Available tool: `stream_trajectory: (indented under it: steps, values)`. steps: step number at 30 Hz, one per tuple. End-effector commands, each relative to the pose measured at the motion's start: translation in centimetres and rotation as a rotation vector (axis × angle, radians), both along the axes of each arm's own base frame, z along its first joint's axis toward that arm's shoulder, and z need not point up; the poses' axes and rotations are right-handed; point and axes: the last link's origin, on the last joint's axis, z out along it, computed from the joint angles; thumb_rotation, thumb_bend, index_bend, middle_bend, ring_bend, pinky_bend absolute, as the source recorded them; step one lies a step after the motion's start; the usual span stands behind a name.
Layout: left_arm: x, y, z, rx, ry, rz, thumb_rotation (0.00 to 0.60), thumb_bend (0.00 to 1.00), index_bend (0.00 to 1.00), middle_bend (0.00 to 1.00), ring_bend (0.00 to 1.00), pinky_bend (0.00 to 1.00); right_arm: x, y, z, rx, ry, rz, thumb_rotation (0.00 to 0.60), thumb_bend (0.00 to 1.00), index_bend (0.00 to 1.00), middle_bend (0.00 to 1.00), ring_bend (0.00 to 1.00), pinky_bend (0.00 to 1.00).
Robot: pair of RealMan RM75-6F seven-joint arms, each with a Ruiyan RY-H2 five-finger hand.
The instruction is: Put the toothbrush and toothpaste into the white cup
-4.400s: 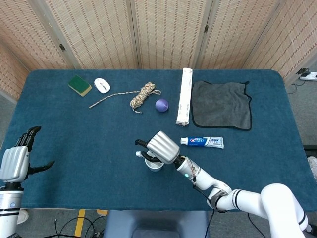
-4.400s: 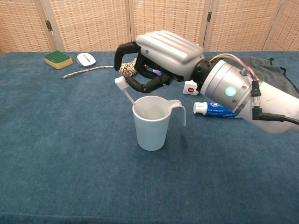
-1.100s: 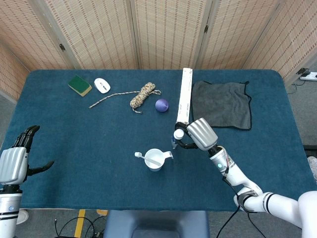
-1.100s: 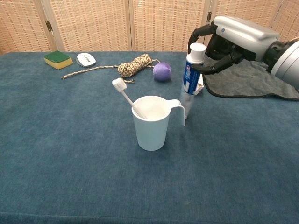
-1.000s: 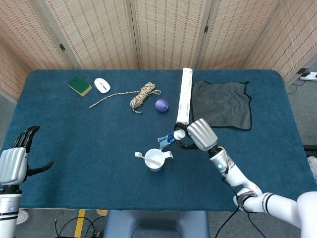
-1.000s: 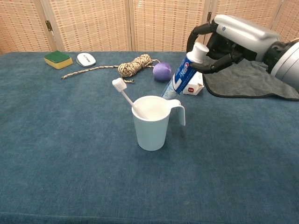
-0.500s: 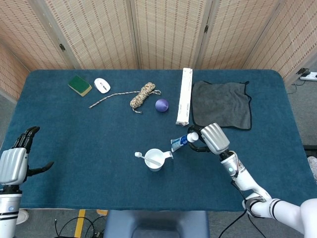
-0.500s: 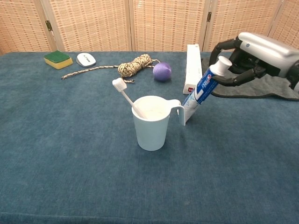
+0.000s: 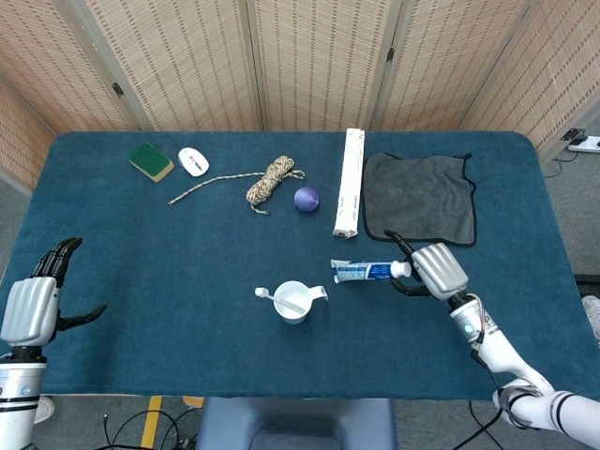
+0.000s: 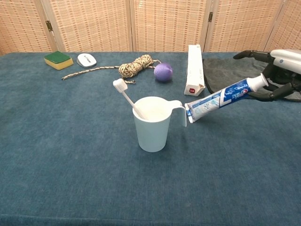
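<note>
- Now, the right hand [image 10: 280, 75], fingers loosened around the cap, has swung the blue-and-white toothpaste tube [image 10: 220, 100] from upright to near-horizontal, right of centre.
- Its crimped end sits outside the white plastic cup [image 10: 153, 123], against the handle; the white toothbrush [image 10: 128, 98] already stands inside.
- The left hand [image 9: 33, 305], lower left, hangs spread and empty.

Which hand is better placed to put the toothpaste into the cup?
Right hand: it is letting go of the blue-and-white toothpaste tube beside the white plastic cup. The left hand hangs far away.

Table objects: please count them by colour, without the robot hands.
White: 3 - cup, toothbrush, long box, 
Blue-white: 1 - toothpaste
Green: 1 - sponge
White-grey: 1 - mouse
Beige: 1 - rope
Purple: 1 - ball
Grey: 1 - cloth
Total: 9
</note>
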Motion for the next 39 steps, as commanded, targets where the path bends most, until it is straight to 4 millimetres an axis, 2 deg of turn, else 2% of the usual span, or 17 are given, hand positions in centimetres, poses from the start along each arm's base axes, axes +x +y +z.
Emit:
stream_trajectory:
  steps: [1,8,12,16,23,32,39]
  values:
    - [0.0,0.0,0.0,-0.001,-0.002,-0.004,0.6,0.12,0.12,0.15,0.19,0.44,-0.9,0.4,0.5,0.009,0.012,-0.055,0.6,0.16,0.02,0.8,1.0,0.98]
    - [-0.3,-0.2,0.0,0.001,-0.008,-0.003,0.6,0.12,0.12,0.15,0.19,0.44,-1.6,0.6,1.3,0.009,0.052,-0.095,0.6,0.15,0.01,0.79,1.0,0.98]
    - [-0.4,-0.2,0.2,0.007,-0.012,0.002,0.6,0.12,0.12,0.15,0.19,0.44,-0.9,0.6,1.1,0.005,0.049,-0.097,0.6,0.13,0.03,0.79,1.0,0.98]
    - [-0.3,-0.2,0.2,0.008,-0.014,-0.005,0.6,0.12,0.11,0.15,0.19,0.44,0.5,0.5,-0.2,0.033,0.093,-0.053,0.6,0.12,0.19,0.79,1.0,0.98]
    - [-0.4,-0.6,0.3,0.003,-0.013,-0.001,0.6,0.12,0.11,0.15,0.19,0.44,2.3,-0.6,-2.7,0.107,0.173,-0.083,0.6,0.11,0.31,0.79,1.0,0.98]
    - [-0.6,-0.8,0.5,0.0,-0.014,0.004,0.6,0.12,0.12,0.15,0.19,0.44,4.3,-2.3,-5.4,0.166,0.243,-0.092,0.6,0.11,0.33,0.8,1.0,0.98]
    - [-0.6,-0.8,0.6,0.0,-0.013,0.007,0.6,0.12,0.12,0.15,0.19,0.44,4.7,-2.9,-6.7,0.172,0.286,-0.081,0.6,0.11,0.34,0.8,1.0,0.98]
